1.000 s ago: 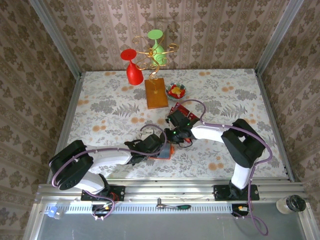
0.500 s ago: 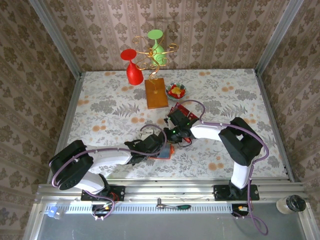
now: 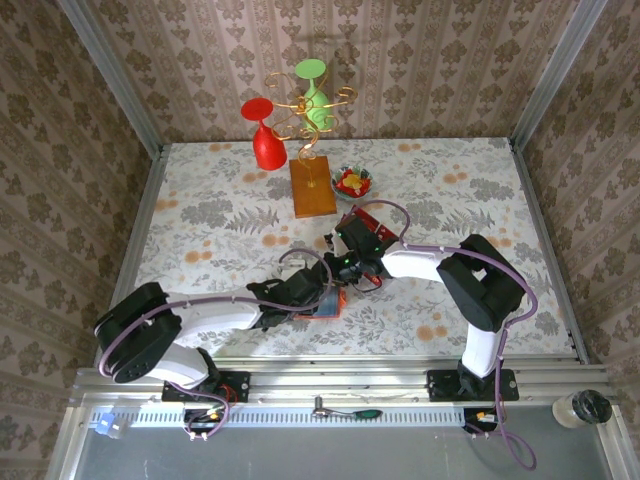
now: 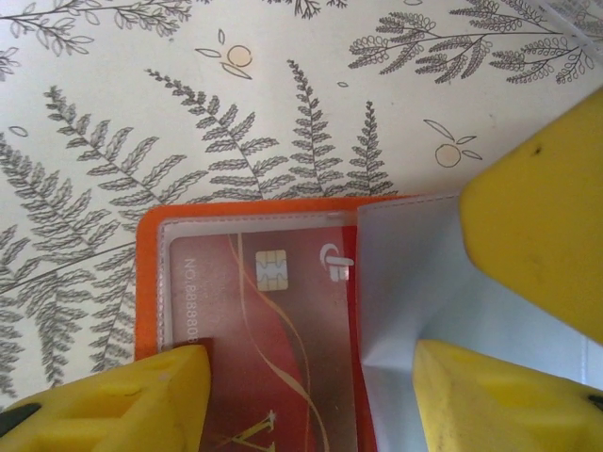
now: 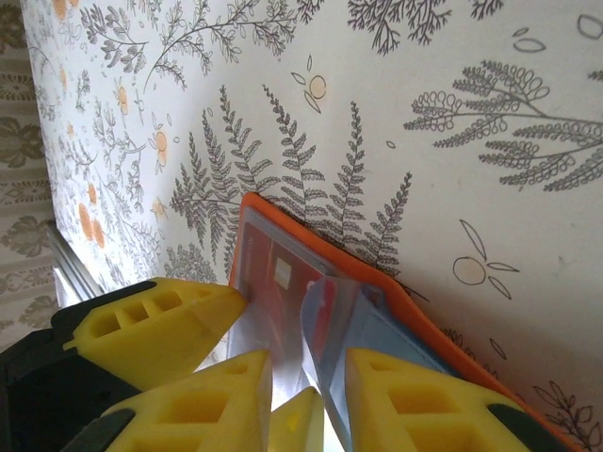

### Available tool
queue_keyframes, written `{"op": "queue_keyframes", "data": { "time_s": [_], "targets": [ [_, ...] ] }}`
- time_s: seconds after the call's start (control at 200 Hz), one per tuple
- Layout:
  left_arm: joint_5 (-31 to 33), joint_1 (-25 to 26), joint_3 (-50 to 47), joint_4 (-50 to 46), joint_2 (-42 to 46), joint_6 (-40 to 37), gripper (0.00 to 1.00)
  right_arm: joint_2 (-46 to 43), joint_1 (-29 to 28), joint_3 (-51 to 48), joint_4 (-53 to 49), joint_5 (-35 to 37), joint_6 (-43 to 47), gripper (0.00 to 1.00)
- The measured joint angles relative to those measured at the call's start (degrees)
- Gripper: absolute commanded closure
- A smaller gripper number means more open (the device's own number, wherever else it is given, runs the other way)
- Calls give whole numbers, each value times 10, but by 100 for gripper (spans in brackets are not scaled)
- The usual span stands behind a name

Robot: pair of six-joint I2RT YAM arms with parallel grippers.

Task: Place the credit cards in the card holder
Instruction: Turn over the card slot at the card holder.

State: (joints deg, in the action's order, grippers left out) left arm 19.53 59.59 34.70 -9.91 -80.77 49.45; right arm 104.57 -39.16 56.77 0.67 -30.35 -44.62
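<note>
Now the left fingers (image 4: 122, 405) stand spread wide, tips resting on the open holder (image 4: 151, 282) on the surface (image 4: 283, 94), a red card (image 4: 273, 339) in its sleeve between them. Just right, the right fingers (image 5: 415, 405) pinch the holder's raised clear flap (image 5: 330, 320); more cards (image 3: 367, 222) lie beyond.

White-and-black jointed arms (image 3: 215, 315), purple cables (image 3: 408, 225), small green lights (image 3: 345, 262), blocky yellow claw fingers (image 5: 160, 330)
</note>
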Motion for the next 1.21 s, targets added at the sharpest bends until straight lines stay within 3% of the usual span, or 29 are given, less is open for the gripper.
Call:
{"op": "queue_keyframes", "data": {
  "time_s": [0.37,0.565,0.81,1.205],
  "targets": [
    [-1,-5,0,-14,39,-2,40,-10,3,-9,5,-1,-6,73],
    [0,-7,0,-22,50,-2,39,-15,3,-9,4,-2,-11,62],
    [-3,-40,-5,-74,152,-15,38,-50,-18,-6,-1,6,-20,48],
    [0,-108,-38,-131,284,-30,38,-20,-86,26,1,24,-36,46]
  ]
}}
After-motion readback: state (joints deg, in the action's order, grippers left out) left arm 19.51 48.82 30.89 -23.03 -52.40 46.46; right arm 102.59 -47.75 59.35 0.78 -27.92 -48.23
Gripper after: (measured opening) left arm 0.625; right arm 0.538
